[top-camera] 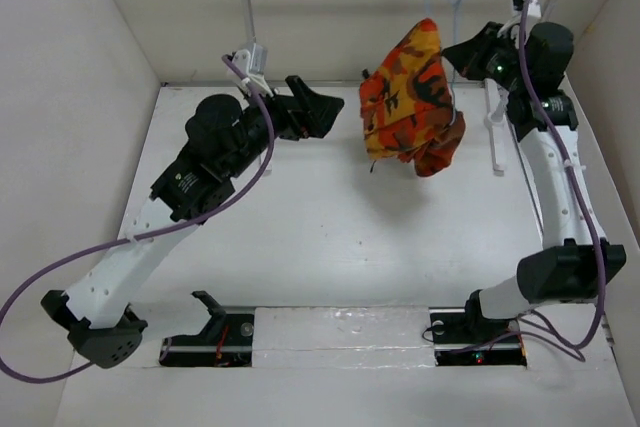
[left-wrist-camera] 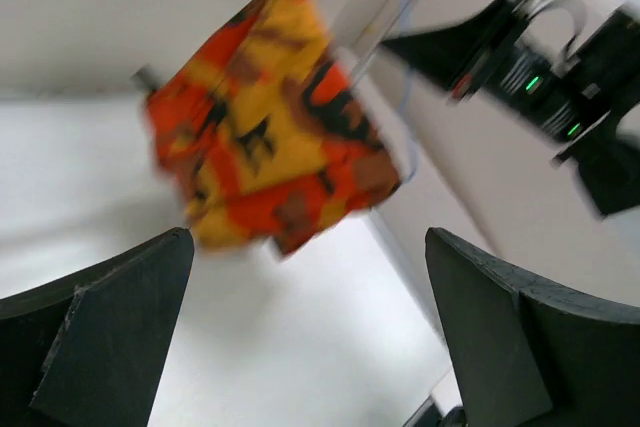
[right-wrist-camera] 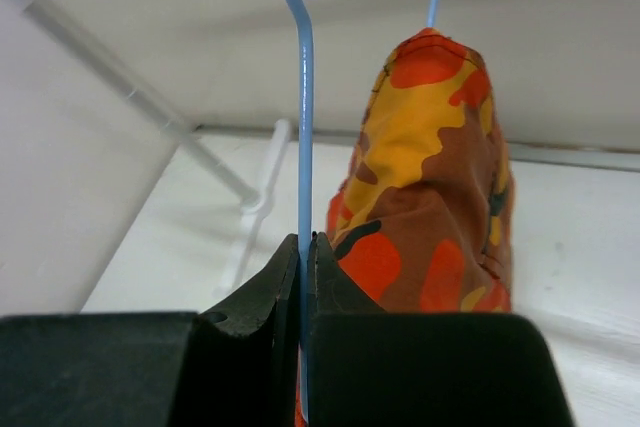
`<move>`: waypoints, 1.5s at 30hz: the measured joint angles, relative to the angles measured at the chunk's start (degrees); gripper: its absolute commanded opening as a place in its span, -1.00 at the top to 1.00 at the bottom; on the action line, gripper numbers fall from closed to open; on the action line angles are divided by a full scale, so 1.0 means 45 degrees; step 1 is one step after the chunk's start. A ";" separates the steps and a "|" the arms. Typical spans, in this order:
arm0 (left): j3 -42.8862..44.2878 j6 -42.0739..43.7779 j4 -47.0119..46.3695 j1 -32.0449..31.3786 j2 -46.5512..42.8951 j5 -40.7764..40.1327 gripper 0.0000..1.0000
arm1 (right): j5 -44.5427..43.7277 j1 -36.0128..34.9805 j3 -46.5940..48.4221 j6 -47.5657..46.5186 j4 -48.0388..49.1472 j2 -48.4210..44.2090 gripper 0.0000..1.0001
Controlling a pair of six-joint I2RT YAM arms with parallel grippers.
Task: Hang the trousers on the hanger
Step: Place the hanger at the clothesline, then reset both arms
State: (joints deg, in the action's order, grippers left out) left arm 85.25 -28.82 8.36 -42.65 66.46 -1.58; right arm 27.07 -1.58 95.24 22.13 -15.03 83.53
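Trousers (top-camera: pixel 411 97) hang draped over the hanger (right-wrist-camera: pixel 304 97), so placing looks done bar letting go: my right gripper (right-wrist-camera: pixel 306 247) clamps the hanger's wire beside them, my left gripper (left-wrist-camera: pixel 310 277) open, apart from the hanger.

Blurred trousers (left-wrist-camera: pixel 265 127) hang upper centre; the left gripper (left-wrist-camera: pixel 308 247) gapes wide below, right arm (left-wrist-camera: pixel 560 97) upper right.

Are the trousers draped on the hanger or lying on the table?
Draped on it: the trousers hang folded over the hanger, clear of the table; the right gripper pinches its wire.
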 measured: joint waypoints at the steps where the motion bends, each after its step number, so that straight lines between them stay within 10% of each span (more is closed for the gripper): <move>1: -0.0578 0.0000 -0.0015 0.0000 -0.0306 -0.0136 -0.98 | 0.0068 0.0447 0.0335 0.0000 -0.0039 0.0277 1.00; 9: -0.4172 -0.0398 0.1243 0.0000 -0.1316 -0.0529 -0.98 | 0.0301 0.2628 0.2220 -0.0005 -0.0335 0.2438 1.00; 23: -0.5076 -0.0908 0.1661 0.0000 -0.1671 -0.0869 -0.98 | 0.1054 0.4231 0.4027 0.0253 -0.0656 0.5178 1.00; 31: -0.5105 -0.1180 0.1778 0.0000 -0.1797 -0.1292 -0.98 | 0.1302 0.4420 0.3322 -0.0015 0.0010 0.4430 -0.66; 40: -0.2851 -0.1020 0.2710 0.0000 -0.0408 -0.1846 -0.98 | 0.0835 0.5814 0.4158 -0.1064 -0.1360 0.2404 -0.67; 45: -0.2288 -0.0923 0.2657 0.0000 -0.0476 -0.1753 -0.98 | 0.0709 0.5955 0.1258 -0.1263 -0.0986 -0.1161 -0.65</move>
State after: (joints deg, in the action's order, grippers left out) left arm 74.96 -32.97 20.32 -42.65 64.31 -9.47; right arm 30.26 25.21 100.90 16.45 -19.46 78.30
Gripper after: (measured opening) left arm 0.986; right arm 0.831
